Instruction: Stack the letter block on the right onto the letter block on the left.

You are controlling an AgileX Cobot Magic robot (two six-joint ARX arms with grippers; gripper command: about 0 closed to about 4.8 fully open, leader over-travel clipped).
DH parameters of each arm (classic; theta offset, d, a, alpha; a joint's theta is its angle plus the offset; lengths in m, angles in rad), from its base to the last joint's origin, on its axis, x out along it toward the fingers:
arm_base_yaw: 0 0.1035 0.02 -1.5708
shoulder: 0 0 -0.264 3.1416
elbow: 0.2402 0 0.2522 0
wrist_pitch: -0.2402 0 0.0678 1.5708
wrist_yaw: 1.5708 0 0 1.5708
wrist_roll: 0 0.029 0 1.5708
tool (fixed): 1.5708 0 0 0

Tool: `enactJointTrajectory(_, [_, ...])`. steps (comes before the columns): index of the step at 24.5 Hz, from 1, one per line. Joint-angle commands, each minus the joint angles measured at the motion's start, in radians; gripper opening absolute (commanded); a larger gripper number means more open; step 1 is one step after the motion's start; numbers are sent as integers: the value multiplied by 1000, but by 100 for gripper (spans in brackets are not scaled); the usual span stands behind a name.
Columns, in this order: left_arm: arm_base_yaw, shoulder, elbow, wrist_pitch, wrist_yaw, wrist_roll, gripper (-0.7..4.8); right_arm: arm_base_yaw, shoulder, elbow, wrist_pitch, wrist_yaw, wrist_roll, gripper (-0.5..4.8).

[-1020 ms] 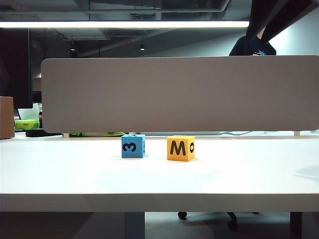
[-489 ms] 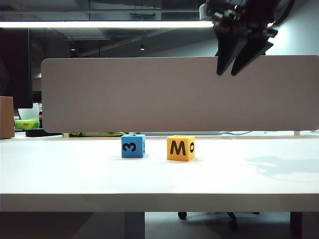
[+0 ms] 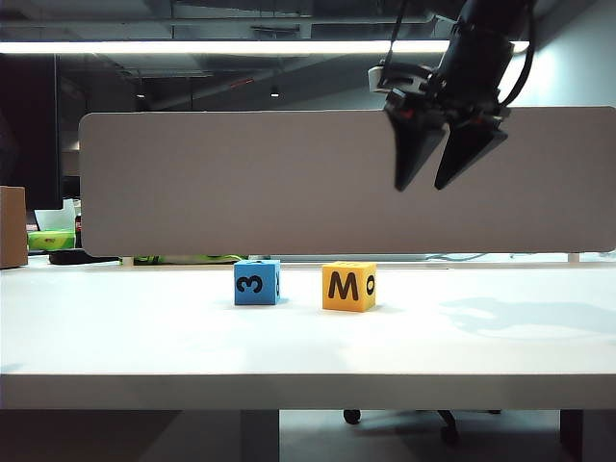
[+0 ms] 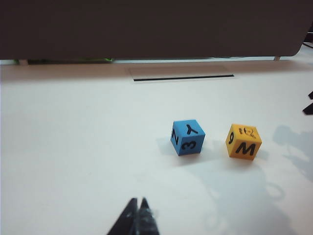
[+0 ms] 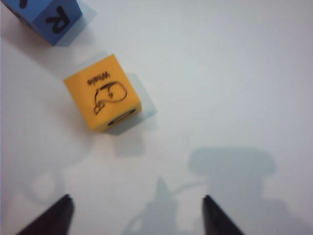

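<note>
The right tool (image 3: 435, 183) has come down from the top of the exterior view, its fingers spread and empty, and hangs high above the bench (image 3: 308, 337). The yellow block (image 3: 348, 287) sits below it, toward the blue block (image 3: 257, 282) beyond. The left tool (image 4: 137, 215) hovers pinched together, empty. So the pickup approach looks underway.

Standing on the flat white table (image 3: 144, 337), well in front of the long grey partition panel (image 3: 241, 183): the small blue cube-shaped number block (image 3: 257, 283), with the yellow cube-shaped letter block (image 3: 348, 287) near its right, apart. High above the table, right of the yellow block: the black right gripper (image 3: 430, 185). Nearer the table's front edge than the blue block: the black left gripper (image 4: 138, 219).
</note>
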Motion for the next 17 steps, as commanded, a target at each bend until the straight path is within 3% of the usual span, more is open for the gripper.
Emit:
enactJointTrajectory(1, [-2, -1, -13, 39, -2, 2, -5, 1, 28, 3, 61, -24, -1, 432])
enactJointTrajectory(10, [-2, -2, -15, -12, 0, 2, -5, 21, 140, 3, 203, -145, 23, 433])
enactJointTrajectory(13, [-2, -2, -15, -12, 0, 2, -5, 24, 204, 3, 262, -236, 13, 474])
enactJointTrajectory(17, [-2, -2, -15, -12, -1, 2, -5, 24, 230, 3, 291, -245, -45, 479])
